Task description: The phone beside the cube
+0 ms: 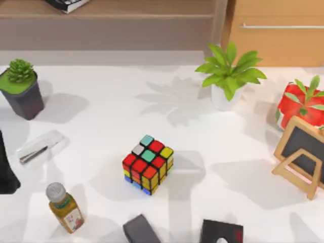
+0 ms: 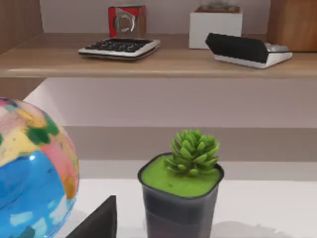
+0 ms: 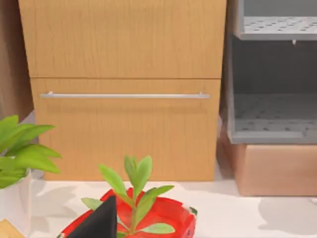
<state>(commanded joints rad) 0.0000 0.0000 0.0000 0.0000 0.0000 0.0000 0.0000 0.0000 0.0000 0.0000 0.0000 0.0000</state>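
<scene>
Near the table's (image 1: 101, 116) middle, the cube (image 1: 148, 163), upright, alone

Right pincer finger (image 3: 96, 222), dark, sits at the near edge. Just beyond it stands a red pot (image 3: 163, 215) holding a leafy plant (image 3: 132, 191) on the white worktop (image 3: 257, 213); a wooden drawer cabinet (image 3: 126, 89) stands farther off.

A succulent pot (image 1: 23, 91), bottle (image 1: 65, 208) and chalkboard (image 1: 301, 154) stand on the white table (image 1: 101, 136).

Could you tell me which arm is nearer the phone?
Left. The left arm is at the left edge by the bottle; the right gripper faces the red pot, far right.
</scene>
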